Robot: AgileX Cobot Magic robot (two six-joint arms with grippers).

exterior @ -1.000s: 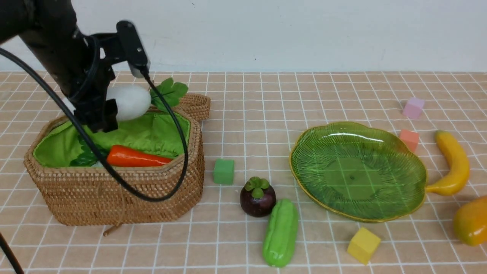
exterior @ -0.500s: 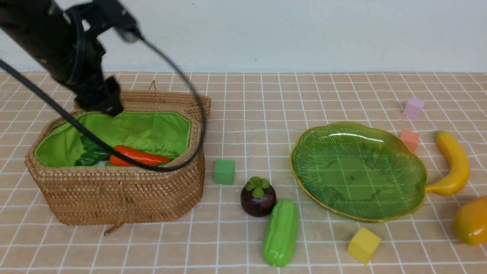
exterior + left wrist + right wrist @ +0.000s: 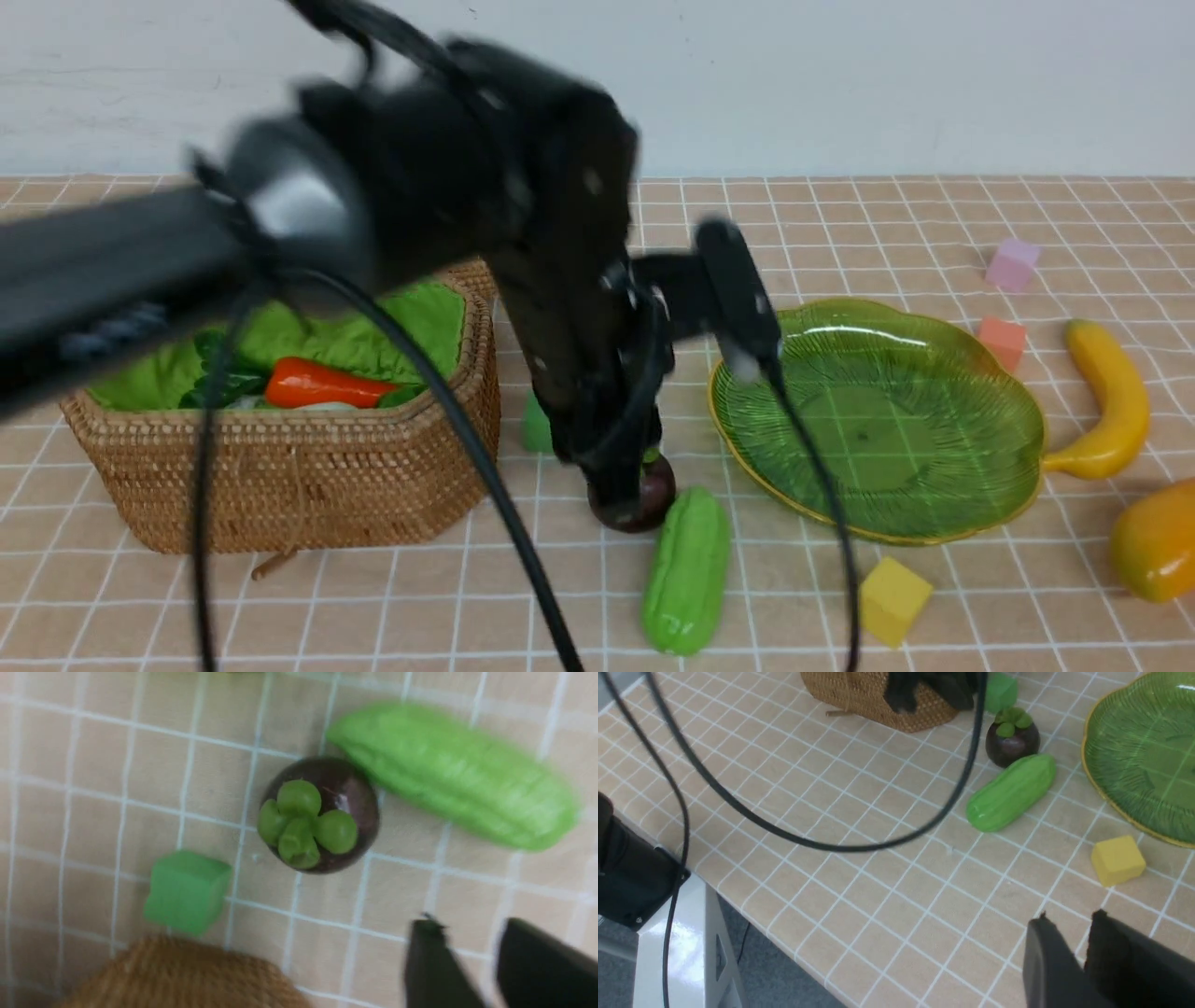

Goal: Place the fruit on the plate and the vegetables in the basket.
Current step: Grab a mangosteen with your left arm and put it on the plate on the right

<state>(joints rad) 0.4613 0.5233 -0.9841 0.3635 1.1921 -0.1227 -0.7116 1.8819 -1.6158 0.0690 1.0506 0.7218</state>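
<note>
The basket (image 3: 280, 485) stands at the left, with the carrot (image 3: 322, 385) lying inside it. Just right of the basket sits the basket-side cube (image 3: 187, 891). The mangosteen (image 3: 658, 490) is to the right of that cube and nearer the front, and the gourd (image 3: 688, 569) lies just beside the mangosteen on its front-right side. The plate (image 3: 887, 439) sits right of both. The rim cube (image 3: 1004, 341) is near the plate's back-right rim, with the rear cube (image 3: 1013, 264) behind it. The front cube (image 3: 893, 600) sits before the plate. The banana (image 3: 1111, 397) lies right of the plate, its near tip close to the rim. The mango (image 3: 1156, 539) sits in front of the banana.
</note>
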